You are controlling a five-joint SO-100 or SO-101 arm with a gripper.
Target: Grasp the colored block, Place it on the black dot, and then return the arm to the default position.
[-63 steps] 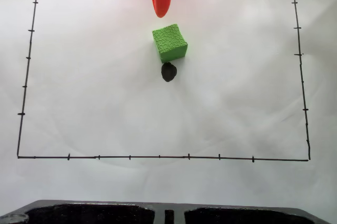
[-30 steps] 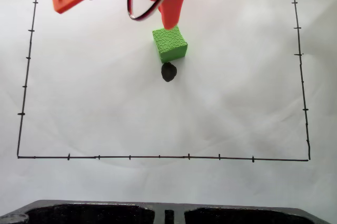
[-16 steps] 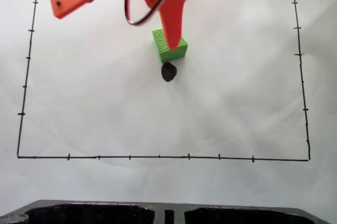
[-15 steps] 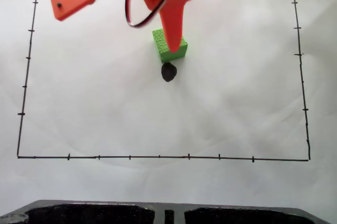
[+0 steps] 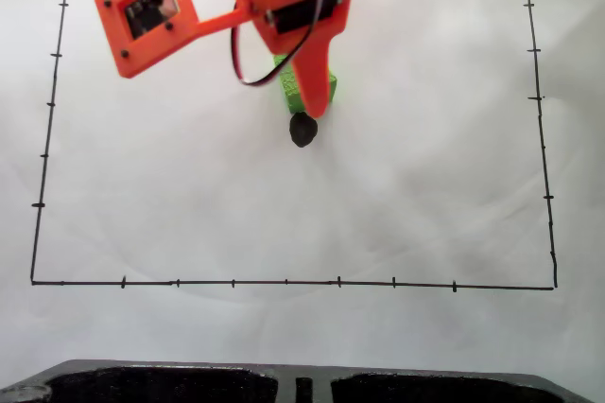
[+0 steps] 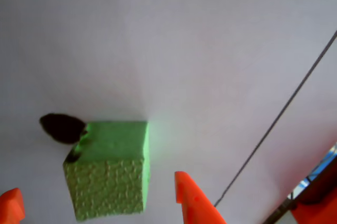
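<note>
**A:** Wrist view first: we see the colored block [image 6: 108, 169] sitting on the white paper [image 6: 210, 50] between our two orange fingertips [image 6: 192, 200], one at the lower left corner and one just right of the block. Neither tip touches it, so we read the gripper [image 6: 100, 208] as spread apart and holding nothing.

**B:** Agreed. And the black dot [image 6: 62, 128] lies just beyond the block's far left corner in that view, touching or nearly touching its edge. That explains the setup: the block only needs a short shift to cover the dot.

**A:** In the fixed view the arm [image 5: 274, 6] reaches in from the far edge and hangs over the block [image 5: 285, 81], hiding most of it. We see only green slivers either side of the pointed finger [image 5: 312, 81], whose tip ends just above the black dot [image 5: 302, 129].

**B:** The rectangular frame part [image 5: 151, 15] sticks out to the left in that view, with a black cable [image 5: 248, 62] looping under the wrist. We judge the gripper is tilted steeply down, straddling the block so the jaws can close on its side faces.

**A:** So the grasp is not yet made. We think the next move calls for closing squarely; a skewed pinch could push the block sideways.

**B:** The drawn border line [image 6: 279, 116] stays well off to the right in the wrist view, so we have room.
</note>
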